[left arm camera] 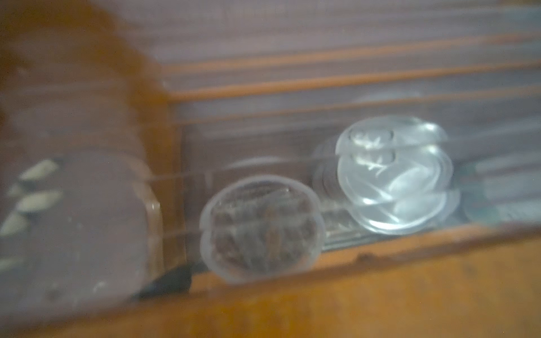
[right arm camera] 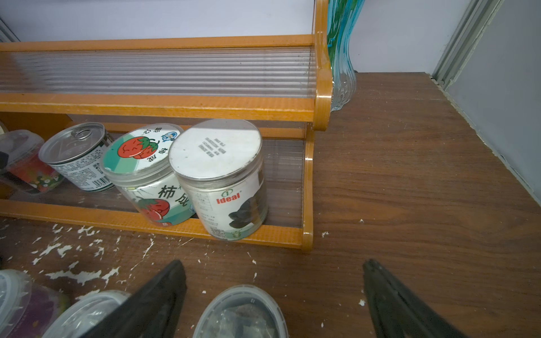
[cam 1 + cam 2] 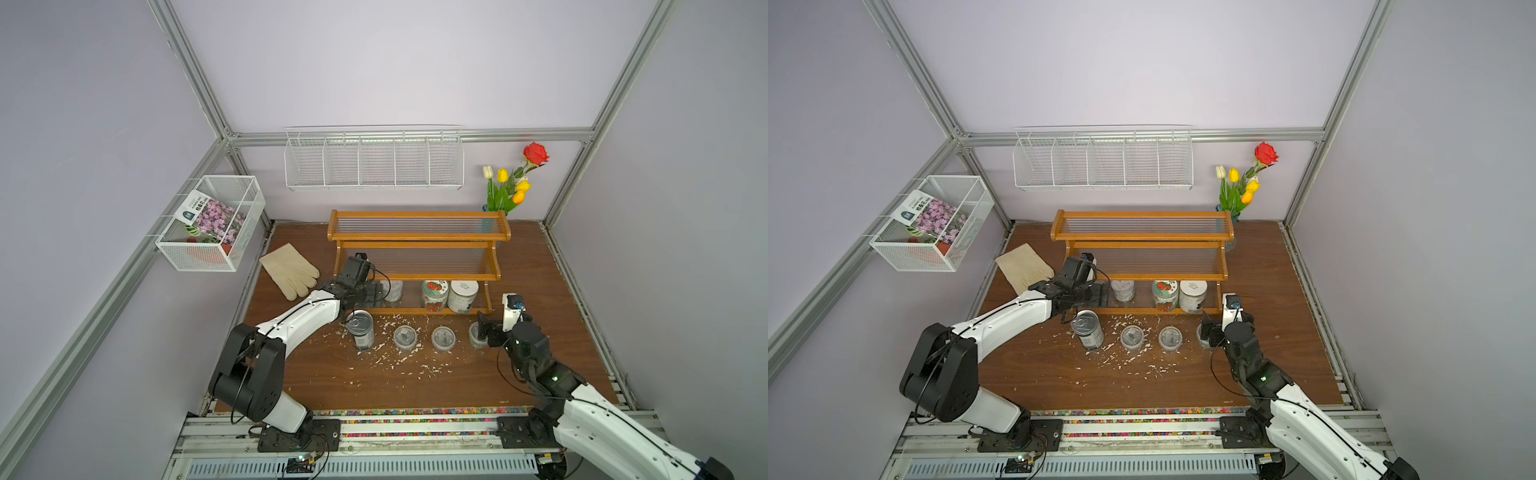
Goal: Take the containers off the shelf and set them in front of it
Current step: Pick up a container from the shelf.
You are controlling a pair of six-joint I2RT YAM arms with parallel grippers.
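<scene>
Desk (image 3: pixel 540 291): brown wood, white flecks scattered mid-frame. Shelf (image 3: pixel 419 239): centre of both top views, near the back wall.

Left gripper (image 3: pixel 377 294) sits inside the bottom tier's left end. We read its fingers as spread, with a clear tub (image 2: pixel 23 164) just beside them; contact unclear.

Right gripper (image 2: pixel 272 263) is low before the shelf's right end, fingers released. They straddle a lidded tub (image 2: pixel 240 313) on the desk, with a gap on each side.

The bottom tier also carries a white-lidded jar (image 3: pixel 462 296), a strawberry jar (image 3: pixel 435 295) touching it, and a tin (image 3: pixel 392 289).

On the desk before the shelf stand a second tin (image 3: pixel 360 330), then a third tub (image 3: pixel 405 337), then a fourth tub (image 3: pixel 443 338).
</scene>
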